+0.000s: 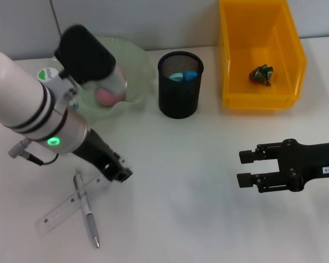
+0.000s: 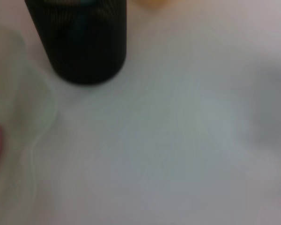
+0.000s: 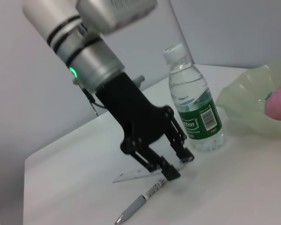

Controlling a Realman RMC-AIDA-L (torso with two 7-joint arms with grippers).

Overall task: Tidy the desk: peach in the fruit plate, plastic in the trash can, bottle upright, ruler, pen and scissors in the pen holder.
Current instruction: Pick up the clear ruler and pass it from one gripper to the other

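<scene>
My left gripper [image 1: 119,172] [image 3: 179,165] is low over the table at the near end of the clear ruler [image 1: 66,209] [image 3: 131,176], fingers closed on it. A silver pen [image 1: 88,212] [image 3: 144,198] lies across the ruler. The bottle [image 3: 195,105] stands upright behind it, mostly hidden by my left arm in the head view. The pink peach [image 1: 106,96] [image 3: 279,103] sits in the green fruit plate [image 1: 136,66] [image 3: 246,105]. Blue scissors handles [image 1: 183,76] show inside the black mesh pen holder [image 1: 179,96] [image 2: 79,44]. Crumpled plastic [image 1: 261,74] lies in the yellow trash can [image 1: 260,99]. My right gripper [image 1: 247,167] hovers open at the right.
The fruit plate, pen holder and yellow bin line the back of the white table. The table's left edge [image 3: 33,159] runs close behind the left arm. Bare tabletop [image 1: 181,186] lies between the two grippers.
</scene>
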